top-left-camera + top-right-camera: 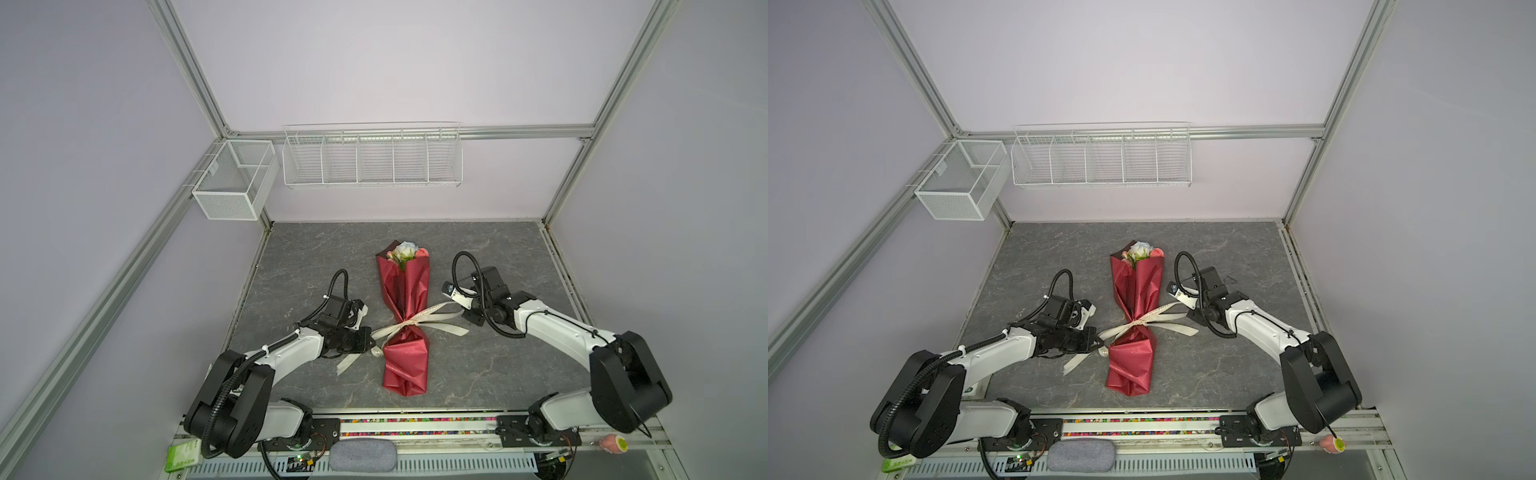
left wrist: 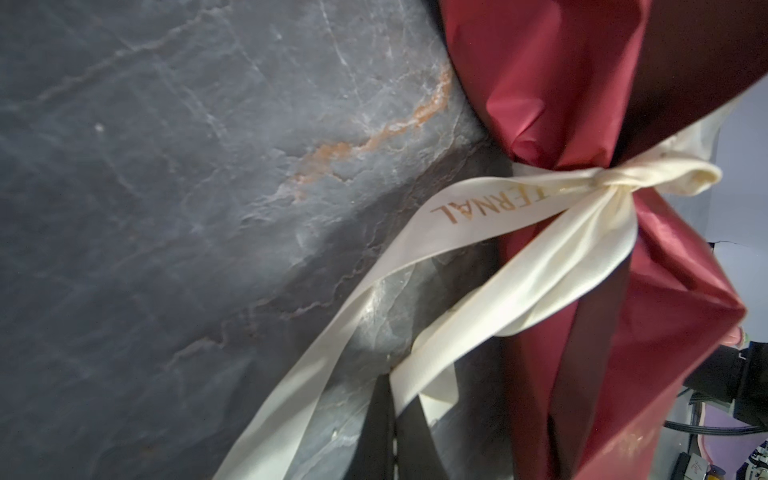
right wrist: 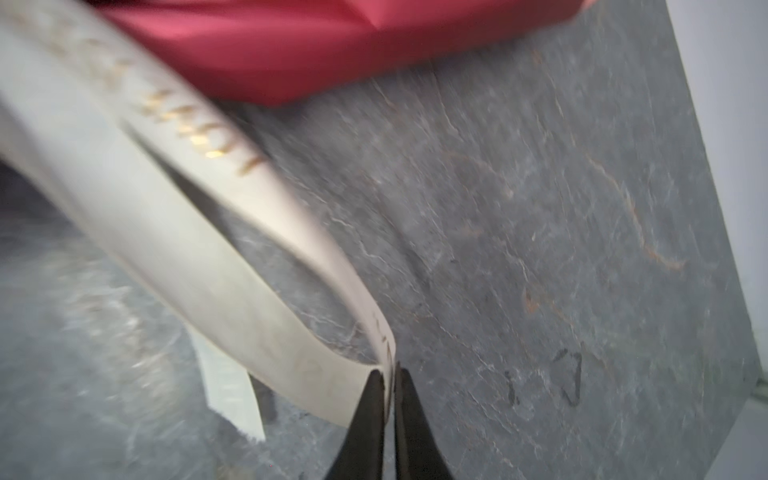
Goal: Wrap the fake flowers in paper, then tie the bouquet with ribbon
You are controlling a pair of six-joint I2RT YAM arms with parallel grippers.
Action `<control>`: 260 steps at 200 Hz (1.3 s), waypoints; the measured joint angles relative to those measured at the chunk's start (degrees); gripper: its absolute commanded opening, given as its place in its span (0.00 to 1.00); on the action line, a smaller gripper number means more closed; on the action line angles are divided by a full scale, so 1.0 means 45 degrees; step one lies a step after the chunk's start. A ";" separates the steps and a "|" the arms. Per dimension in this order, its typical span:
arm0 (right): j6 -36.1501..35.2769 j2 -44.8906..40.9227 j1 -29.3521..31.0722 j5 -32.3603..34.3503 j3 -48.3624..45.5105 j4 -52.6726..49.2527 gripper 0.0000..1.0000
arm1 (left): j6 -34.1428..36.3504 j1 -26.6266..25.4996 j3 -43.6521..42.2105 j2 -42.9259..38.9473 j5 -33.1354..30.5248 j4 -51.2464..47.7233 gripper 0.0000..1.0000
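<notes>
Twin robot arms (image 1: pixel 291 349) crowd the near edge in both top views, reaching from either side toward the bouquet of fake flowers (image 1: pixel 405 291). It lies in the middle of the grey stone-look surface (image 1: pixel 498 365), blooms toward the far edge and red-wrapped stem end toward the near edge. A cream ribbon (image 1: pixel 1154 318) cinches the wrap at its waist, with one loop drawn out to each side. The left gripper (image 1: pixel 372 340) meets its loop on the left, the right gripper (image 1: pixel 464 311) the other on the right.

From the left wrist, the knot sits snug on the bouquet (image 2: pixel 561 83). A loop of the lettered ribbon (image 2: pixel 478 208) runs down to the left gripper (image 2: pixel 395 415), whose dark fingers are closed on it.

From the right wrist, in a blurred view, the right gripper (image 3: pixel 388 382) has its fingers almost together. The folded end of the ribbon (image 3: pixel 208 270) is caught between the tips. A thin gap shows there, so how firm the pinch is cannot be told.

The likely hazard is an uneven pull. If one loop slips free while the other is under tension, the bow could be drawn through the knot and come undone. The light bundle could also skid sideways on the smooth surface (image 3: pixel 540 249).
</notes>
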 measured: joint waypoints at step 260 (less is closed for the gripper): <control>-0.2361 0.3551 0.2671 0.0219 0.1355 0.2691 0.07 | 0.0486 0.0010 0.0782 -0.0015 -0.0253 -0.1137 0.00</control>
